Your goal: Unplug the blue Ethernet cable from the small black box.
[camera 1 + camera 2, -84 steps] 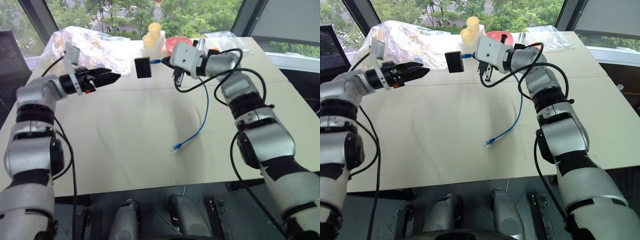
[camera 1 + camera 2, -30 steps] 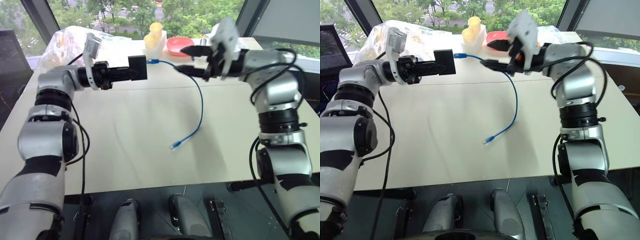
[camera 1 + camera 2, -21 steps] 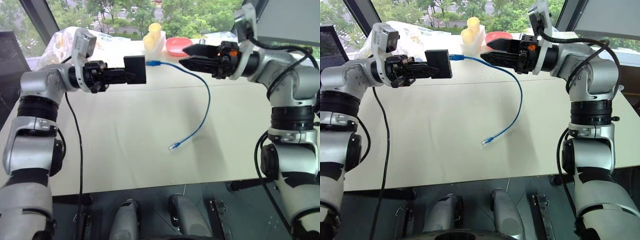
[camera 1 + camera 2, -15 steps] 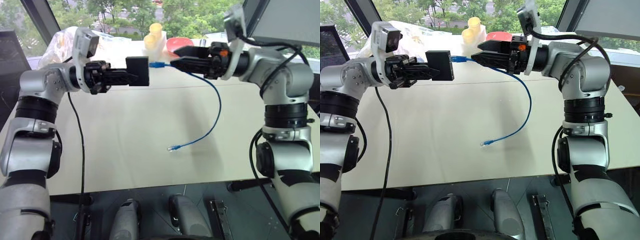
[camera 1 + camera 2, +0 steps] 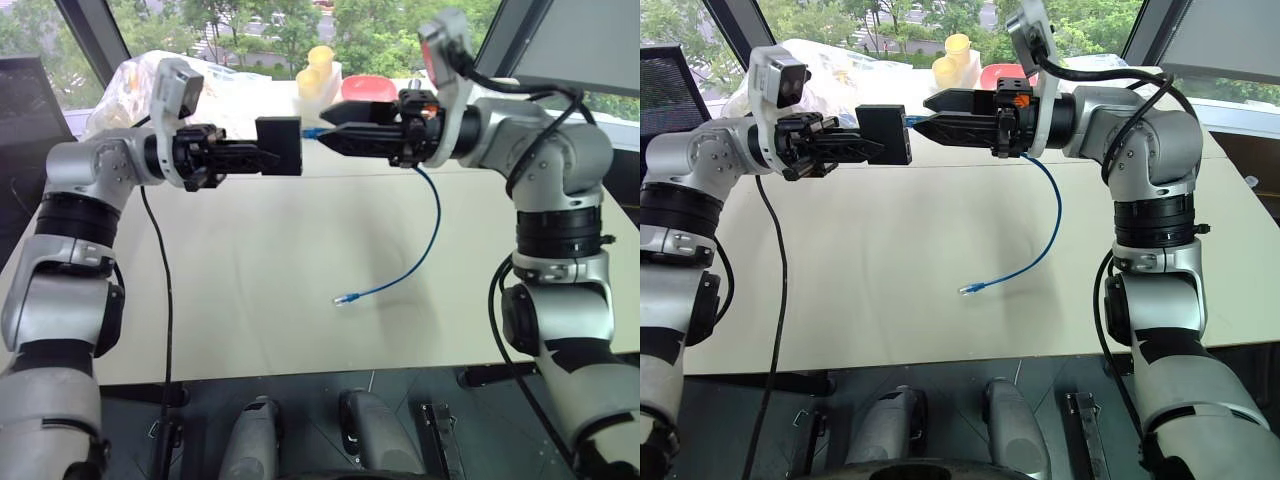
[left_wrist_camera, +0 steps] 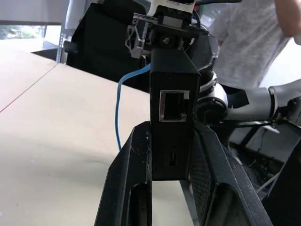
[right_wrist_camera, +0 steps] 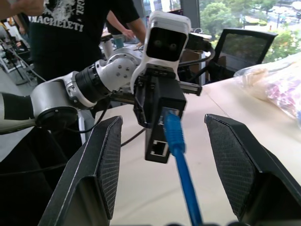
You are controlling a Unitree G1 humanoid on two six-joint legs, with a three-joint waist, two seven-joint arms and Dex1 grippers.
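My left gripper is shut on the small black box and holds it level above the table; the left wrist view shows the small black box clamped between both fingers. The blue Ethernet cable is plugged into the box's right side. From there it arcs down to the table, where its free plug lies. My right gripper is open and points left at the box. Its fingers stand on either side of the blue Ethernet cable near the plug, apart from it.
At the back of the beige table lie a crinkled clear plastic bag, yellow cups and a red bowl. A black chair stands far left. People stand off to the sides.
My right gripper has opened and now straddles the cable at its plug. The box went from dangling by the right gripper to my left gripper's grip.
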